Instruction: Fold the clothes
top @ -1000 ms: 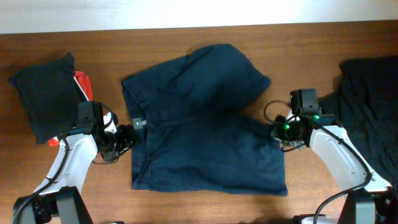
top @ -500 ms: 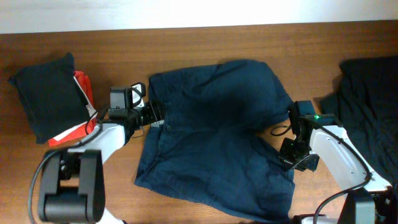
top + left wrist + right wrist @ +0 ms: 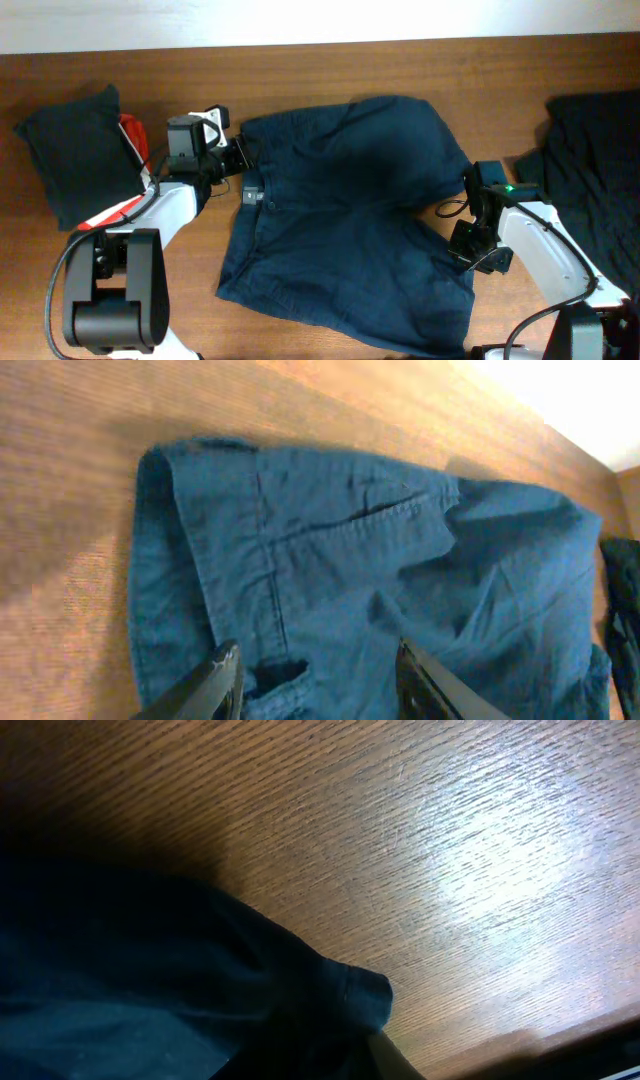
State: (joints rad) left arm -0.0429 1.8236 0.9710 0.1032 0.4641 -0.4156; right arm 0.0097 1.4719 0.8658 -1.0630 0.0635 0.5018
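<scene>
Shorts (image 3: 340, 210): lies spread on counter (image 3: 400, 70) between both hands. Begins just ahead of left hand (image 3: 238, 156), spread wide, holding nothing. Meets right hand (image 3: 468, 250) at hem; grip cannot be told.

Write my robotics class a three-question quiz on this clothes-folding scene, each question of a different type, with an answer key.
1. True or false: the shorts lie folded into a neat square on the table.
2. What lies at the table's left end, beyond the left gripper? A) a dark folded cloth with something red at its edge; B) a stack of plates; C) a pair of shoes.
3. Fill in: in the left wrist view, the left gripper's fingers stand ___ over the shorts' waistband.
Key: 1 false, they lie spread out and rumpled; 2 A; 3 open.
</scene>
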